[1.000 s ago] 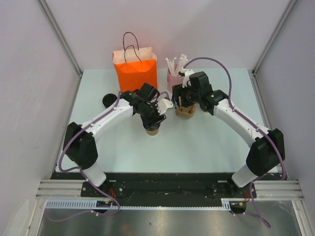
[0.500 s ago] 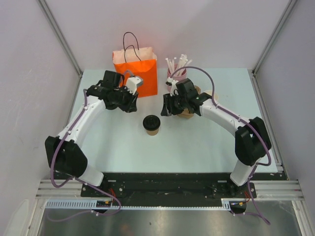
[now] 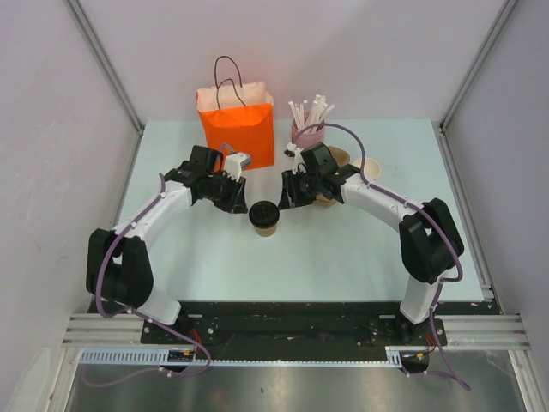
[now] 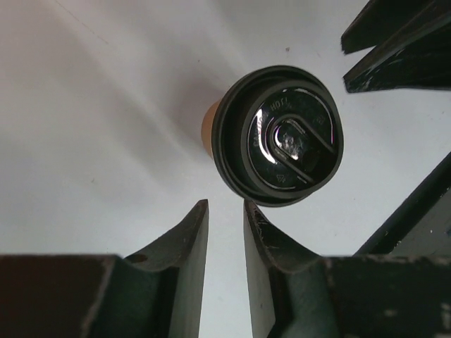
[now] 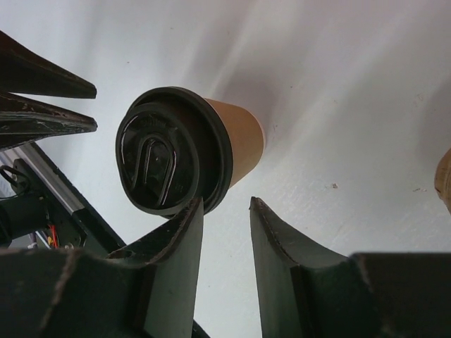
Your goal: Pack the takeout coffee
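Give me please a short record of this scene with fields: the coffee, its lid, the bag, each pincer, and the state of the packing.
coffee: takeout coffee stands upright on the table, between the two pincers, held by neither
lid: black lid sits on the cup
bag: orange paper bag stands upright farther back, apart from the coffee
left arm: left pincer narrowly open, empty, close to the cup
right arm: right pincer narrowly open, empty, close to the cup
packing: not yet done; the coffee is outside the bag
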Robot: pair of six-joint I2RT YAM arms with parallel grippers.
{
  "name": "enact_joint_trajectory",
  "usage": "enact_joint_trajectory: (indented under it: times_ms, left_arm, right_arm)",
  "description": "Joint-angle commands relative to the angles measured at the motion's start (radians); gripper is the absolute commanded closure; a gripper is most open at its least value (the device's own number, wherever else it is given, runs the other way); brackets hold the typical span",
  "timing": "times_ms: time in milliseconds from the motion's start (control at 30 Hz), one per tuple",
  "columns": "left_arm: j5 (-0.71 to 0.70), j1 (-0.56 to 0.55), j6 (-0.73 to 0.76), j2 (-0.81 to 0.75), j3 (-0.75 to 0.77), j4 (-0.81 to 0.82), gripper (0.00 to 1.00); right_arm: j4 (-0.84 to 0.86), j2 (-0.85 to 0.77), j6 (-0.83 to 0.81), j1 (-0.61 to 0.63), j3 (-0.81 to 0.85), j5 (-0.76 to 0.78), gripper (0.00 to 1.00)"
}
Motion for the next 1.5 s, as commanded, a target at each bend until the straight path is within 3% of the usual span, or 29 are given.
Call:
enact_joint_trajectory:
  times_ms: [0,133,300,667,967,1133,1467]
  left_arm:
    - [0.067,-0.004,-0.064,0.015,-0.015,0.085,0.68]
    - [0.067,-0.007,-0.066,0.041,-0.024,0.092,0.67]
    - [0.078,-0.007,-0.067,0.059,-0.029,0.092,0.75]
    - [0.104,-0.014,-0.064,0.058,-0.036,0.094,0.75]
    - [0.119,-0.027,-0.055,0.081,-0.056,0.094,0.75]
    - [0.117,-0.027,-0.06,0.102,-0.073,0.1,0.76]
    - [0.069,-0.024,-0.061,0.153,-0.101,0.105,0.82]
  right_arm:
    - [0.001,0.023,0.007,0.007,0.006,0.009,0.63]
    - [0.005,0.035,0.006,0.007,0.006,0.006,0.64]
    - [0.025,0.052,0.012,0.007,0.006,-0.034,0.64]
    - [0.035,0.076,0.012,0.0,0.006,-0.08,0.65]
    - [0.019,0.132,0.009,0.002,-0.009,-0.101,0.82]
    - [0.045,0.145,0.016,-0.01,-0.069,-0.098,0.99]
    - [0.079,0.176,0.027,-0.009,-0.136,-0.083,1.0]
